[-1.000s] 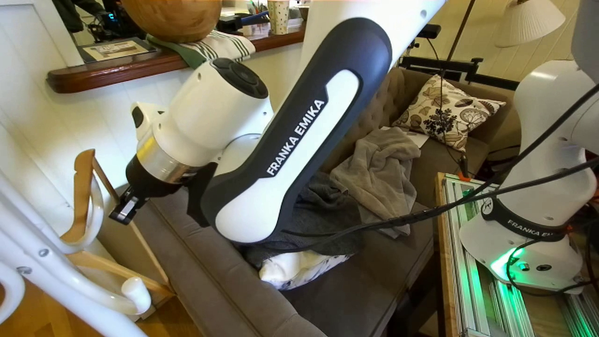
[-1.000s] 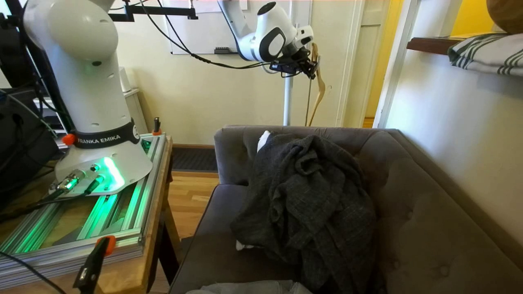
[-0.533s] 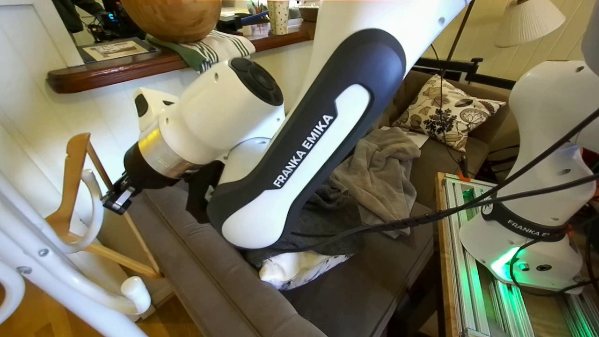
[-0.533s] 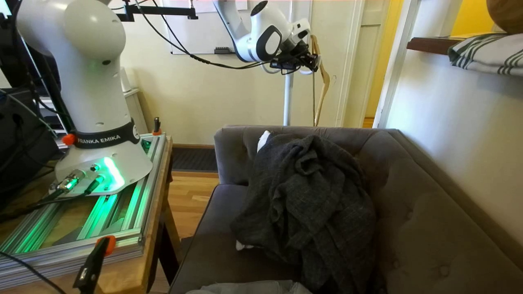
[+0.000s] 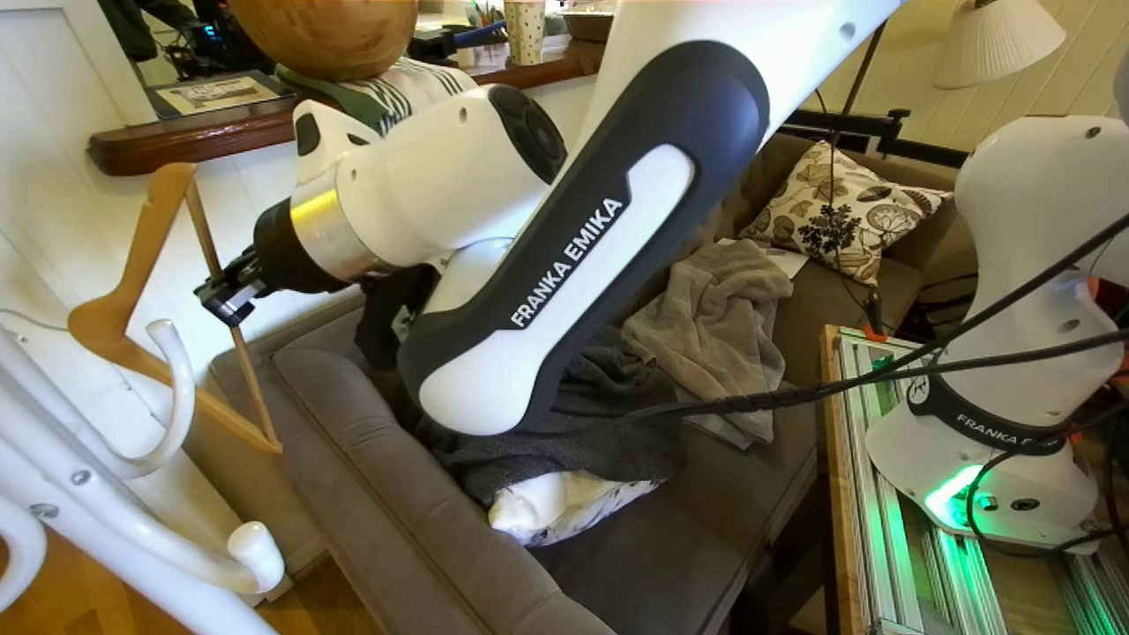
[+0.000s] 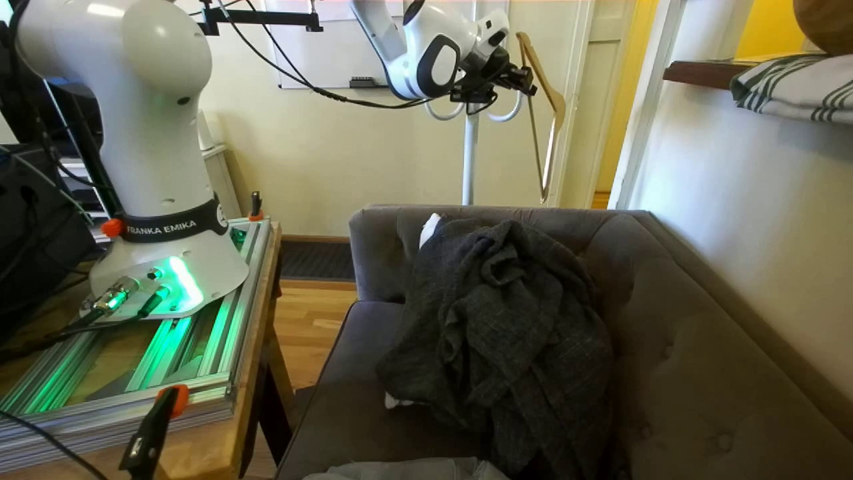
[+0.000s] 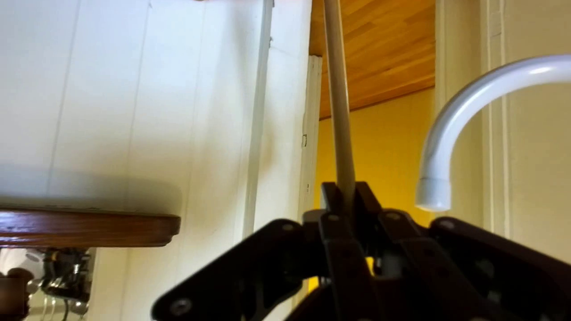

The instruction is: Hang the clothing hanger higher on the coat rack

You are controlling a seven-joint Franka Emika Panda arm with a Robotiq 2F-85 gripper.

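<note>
Up have come one clothing hanger (image 5: 141, 265) and one gripper (image 5: 220, 302) since half a second ago; in an exterior view the hanger tilts, its top well above an upturned hook (image 5: 183, 388) of the single coat rack (image 5: 88, 511). In an exterior view I count two hooks (image 6: 504, 118), the hanger beside one. In the wrist view, two fingers (image 7: 368, 198) are clenched on its straight bar (image 7: 342, 120).

Home living room, tufted sofa (image 6: 673, 333), patterned cushion (image 5: 838, 212), pleated lampshade (image 5: 1001, 46)
</note>
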